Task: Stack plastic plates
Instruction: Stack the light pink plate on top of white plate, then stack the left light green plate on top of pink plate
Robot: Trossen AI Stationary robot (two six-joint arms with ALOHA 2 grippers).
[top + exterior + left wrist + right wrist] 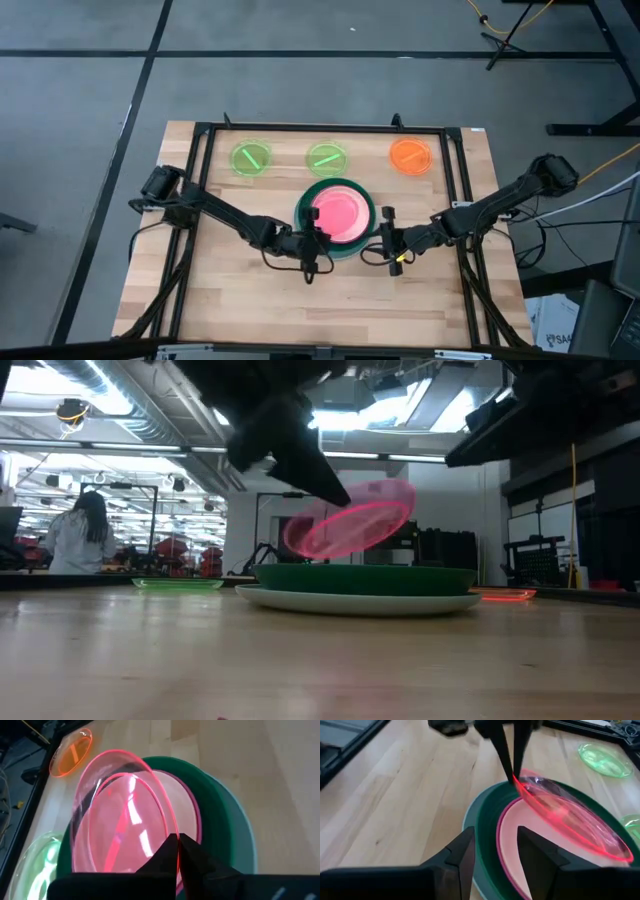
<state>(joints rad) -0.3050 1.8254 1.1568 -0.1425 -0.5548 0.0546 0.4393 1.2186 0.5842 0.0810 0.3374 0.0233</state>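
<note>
A stack stands at mid-table: a light blue plate (304, 232) at the bottom, a dark green plate (312, 192) on it, then a magenta plate (196, 815) with a cream plate (520, 827) inside. My left gripper (317, 238), at the stack's near edge, is shut on a translucent pink plate (120, 815) tilted above the stack. My right gripper (495, 852) is open beside the stack's right edge and touches nothing. Two lime green plates (251, 158) (327, 157) and an orange plate (410, 155) lie flat along the far side. My left gripper pinches the pink plate's rim (175, 851) between its two fingers (512, 755), which slant down onto the near side of the plate. The plate sits tilted in the hold, seemingly lifted above the stack (360, 585), its far side hanging over the cream plate.
A black metal frame (320, 128) runs around the table's working area. Bare wood lies on the near half of the table (330, 300). In the room behind, a person (80, 535) stands far off.
</note>
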